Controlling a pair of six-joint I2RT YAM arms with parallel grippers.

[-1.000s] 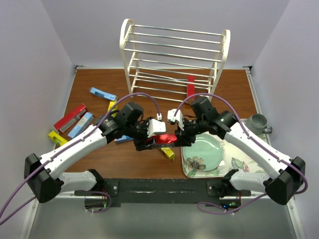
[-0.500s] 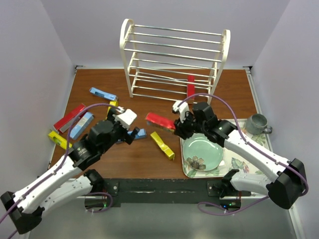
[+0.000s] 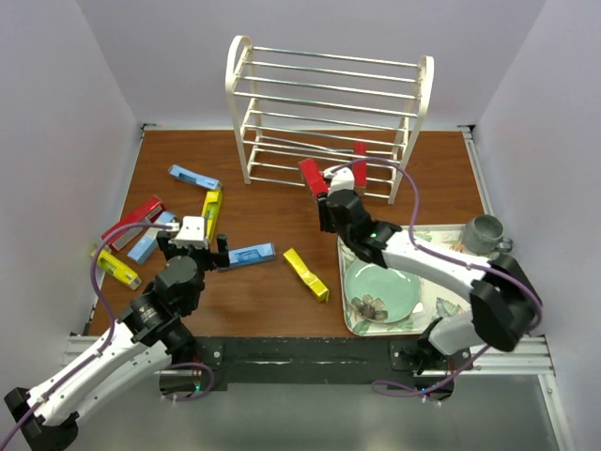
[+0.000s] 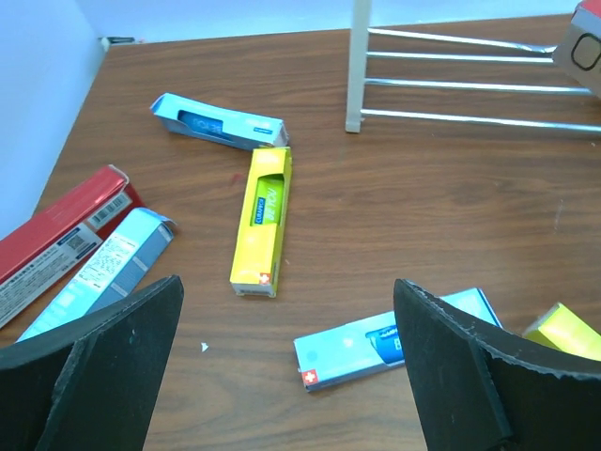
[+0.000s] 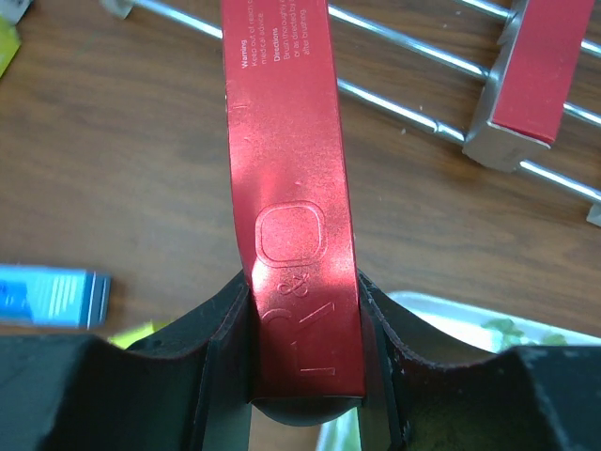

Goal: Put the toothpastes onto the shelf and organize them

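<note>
The right gripper's [image 5: 305,293] two black fingers [image 5: 221,329] pinch the near end of a red toothpaste box [image 5: 291,188], which sticks out away from the wrist with its far end over the lowest wire rungs of the shelf [image 5: 404,42]. From above, that red toothpaste box [image 3: 313,176] is held off the table, tilted, just in front of the white shelf [image 3: 238,85] at the middle of its lower part, with the right gripper [image 3: 331,199] right behind it. A second red box [image 5: 535,75] is already at the shelf, close to the right of the held one; it seems to lean upright among the lower rungs, though which tier bears it is hard to tell. The left gripper [image 4: 286,287] has its fingers [image 4: 113,366] spread wide and holds nothing, hanging well above the brown table [image 4: 423,207] on the left side. Between and just beyond its fingers lies a yellow box [image 4: 263,216], and a light blue box [image 4: 376,348] lies by the right finger. Farther out lie another light blue box [image 4: 221,122], a red box [image 4: 56,240] with a light blue box [image 4: 103,268] beside it at the left edge, and a yellow box [image 4: 563,334] to the right. The overhead view adds a third yellow box [image 3: 115,266] at the far left, and a floral tray [image 3: 441,310] carrying a green plate [image 3: 380,287] and a grey cup [image 3: 484,233] on the right.
</note>
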